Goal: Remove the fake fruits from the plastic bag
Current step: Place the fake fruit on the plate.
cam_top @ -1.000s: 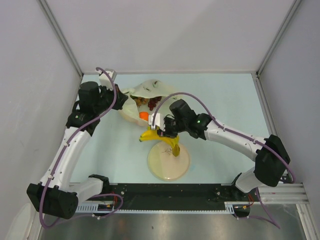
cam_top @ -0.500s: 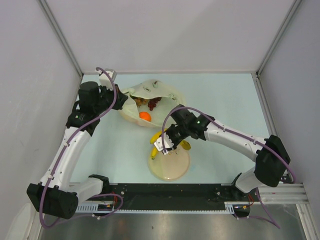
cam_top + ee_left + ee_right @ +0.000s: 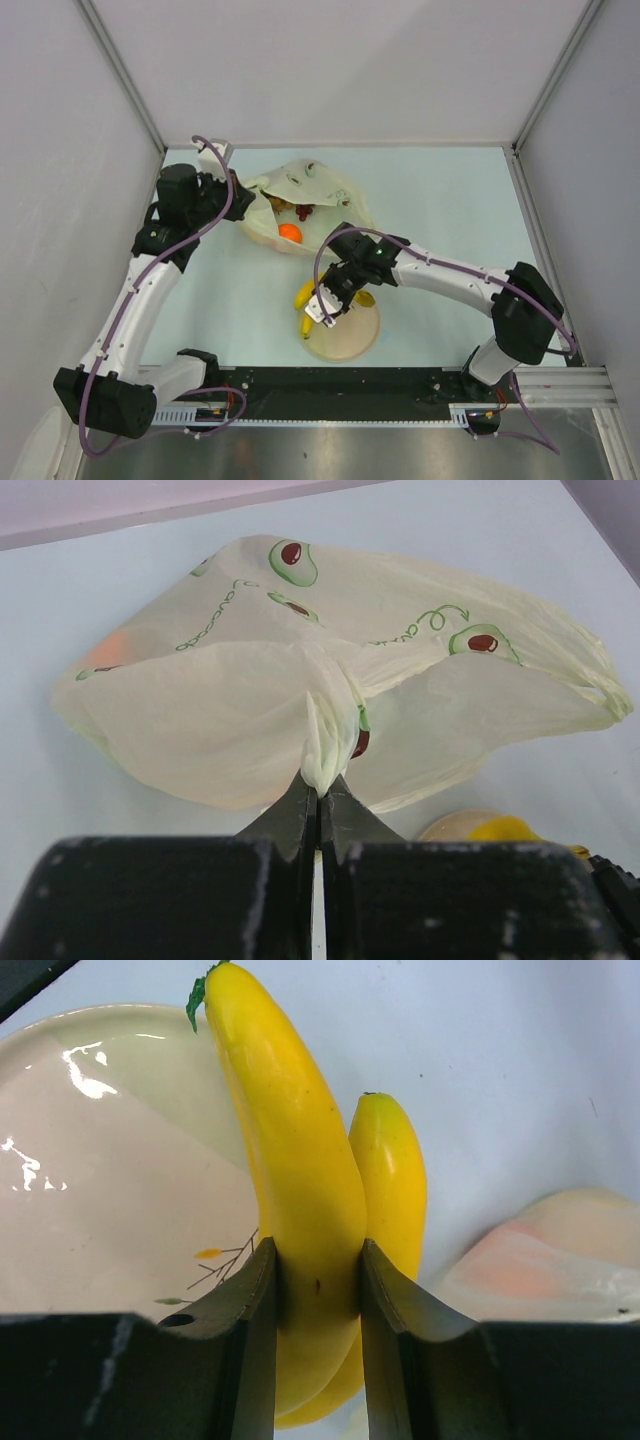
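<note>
The pale yellow plastic bag [image 3: 300, 195] with avocado prints lies at the back of the table, its mouth facing the near side. My left gripper [image 3: 237, 190] is shut on a bunched fold of the bag [image 3: 325, 755] at its left edge. An orange [image 3: 289, 232] and dark grapes [image 3: 303, 211] show inside. My right gripper [image 3: 322, 308] is shut on the yellow banana bunch [image 3: 300, 1180] and holds it over the left rim of the beige plate [image 3: 350, 340]. The bananas also show in the top view [image 3: 305, 300].
The beige plate [image 3: 90, 1210] bears a small twig drawing. Grey walls stand close on the left, back and right. A black rail [image 3: 350, 380] with the arm bases runs along the near edge.
My right gripper has carried the banana bunch away from the bag mouth, towards the near side, down over the plate's left rim. The left gripper still holds the bag.
</note>
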Controlling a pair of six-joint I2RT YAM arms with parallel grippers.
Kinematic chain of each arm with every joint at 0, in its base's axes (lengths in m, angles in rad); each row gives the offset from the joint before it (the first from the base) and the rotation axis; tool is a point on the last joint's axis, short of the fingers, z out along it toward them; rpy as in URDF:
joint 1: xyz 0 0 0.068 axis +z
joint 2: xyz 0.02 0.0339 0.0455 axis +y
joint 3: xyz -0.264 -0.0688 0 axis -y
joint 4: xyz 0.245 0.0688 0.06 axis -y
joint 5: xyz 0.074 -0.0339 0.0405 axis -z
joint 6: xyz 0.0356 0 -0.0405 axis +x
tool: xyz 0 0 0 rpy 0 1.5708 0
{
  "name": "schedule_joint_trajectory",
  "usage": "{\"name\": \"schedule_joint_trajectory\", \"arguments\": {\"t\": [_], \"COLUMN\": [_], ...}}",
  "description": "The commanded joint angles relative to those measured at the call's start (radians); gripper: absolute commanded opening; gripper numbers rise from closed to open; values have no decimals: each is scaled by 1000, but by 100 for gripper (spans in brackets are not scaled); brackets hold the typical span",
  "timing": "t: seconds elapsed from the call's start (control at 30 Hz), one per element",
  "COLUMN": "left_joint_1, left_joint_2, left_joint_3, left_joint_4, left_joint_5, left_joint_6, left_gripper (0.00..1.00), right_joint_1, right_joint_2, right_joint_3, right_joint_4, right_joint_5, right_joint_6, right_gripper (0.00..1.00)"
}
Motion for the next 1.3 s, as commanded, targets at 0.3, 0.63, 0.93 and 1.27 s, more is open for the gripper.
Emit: {"name": "schedule_joint_trajectory", "arguments": {"t": [0.3, 0.63, 0.93, 1.27], "left_joint_1": [21, 26, 41, 67], "left_joint_2": [-23, -46, -83, -101], "left_joint_3": [3, -16, -39, -54], "left_joint_4": [-24, -35, -44, -33], "left_joint_5": [3, 17, 32, 52], "left_joint_6": [46, 49, 46, 31], "left_gripper": [0, 0, 0, 0], "right_joint_1": [16, 27, 14, -12], "right_joint_2": [95, 173, 221, 215], "right_joint_3": [11, 11, 11, 11], "right_joint_4": [4, 18, 32, 79], "right_joint_5": [-63, -42, -15, -37], "right_joint_6": [-275, -369, -437, -432], "right_gripper": [0, 0, 0, 58]}}
